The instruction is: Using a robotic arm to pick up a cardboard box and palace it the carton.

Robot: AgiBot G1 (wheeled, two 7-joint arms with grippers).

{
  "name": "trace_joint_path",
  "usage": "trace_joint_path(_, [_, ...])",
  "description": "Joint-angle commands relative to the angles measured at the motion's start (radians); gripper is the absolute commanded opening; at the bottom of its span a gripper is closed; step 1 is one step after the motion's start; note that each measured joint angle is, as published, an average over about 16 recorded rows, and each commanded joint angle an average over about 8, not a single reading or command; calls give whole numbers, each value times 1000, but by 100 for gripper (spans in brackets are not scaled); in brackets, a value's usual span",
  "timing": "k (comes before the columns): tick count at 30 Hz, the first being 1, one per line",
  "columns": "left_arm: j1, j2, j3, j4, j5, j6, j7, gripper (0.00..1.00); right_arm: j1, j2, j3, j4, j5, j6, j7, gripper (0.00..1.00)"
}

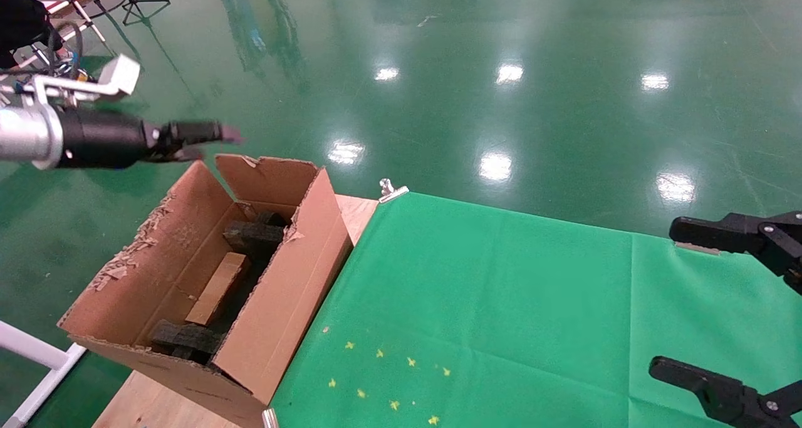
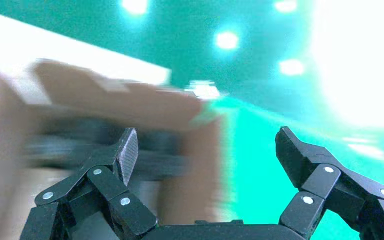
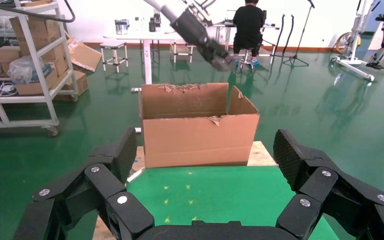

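Observation:
The carton stands open at the table's left end, black foam blocks inside. The small cardboard box lies inside it between the foam blocks. My left gripper is open and empty, raised above the carton's far left corner. It also shows in the right wrist view above the carton. In the left wrist view the left gripper is spread wide over the blurred carton. My right gripper is open and empty over the table's right side.
A green cloth covers the table, with yellow marks near the front. A metal clip holds the cloth's far corner. Shelves with boxes and a seated person are far off on the green floor.

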Motion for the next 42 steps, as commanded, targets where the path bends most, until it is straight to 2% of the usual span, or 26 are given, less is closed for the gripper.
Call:
trace_joint_path(1, [-29, -15, -29, -11, -46, 99, -28, 100, 0, 0, 0, 0, 0, 0, 0, 100])
trace_joint_path(6, [-38, -19, -76, -14, -122, 249, -70, 100, 0, 0, 0, 0, 0, 0, 0, 100])
trace_joint_path(11, [-38, -20, -97, -10, -154, 298, -83, 100, 0, 0, 0, 0, 0, 0, 0, 100])
trace_joint_path(20, [18, -23, -113, -77, -187, 280, -36, 100, 0, 0, 0, 0, 0, 0, 0, 100])
trace_joint_path(42, [343, -41, -242, -496, -430, 246, 228, 100, 0, 0, 0, 0, 1, 0, 0, 100])
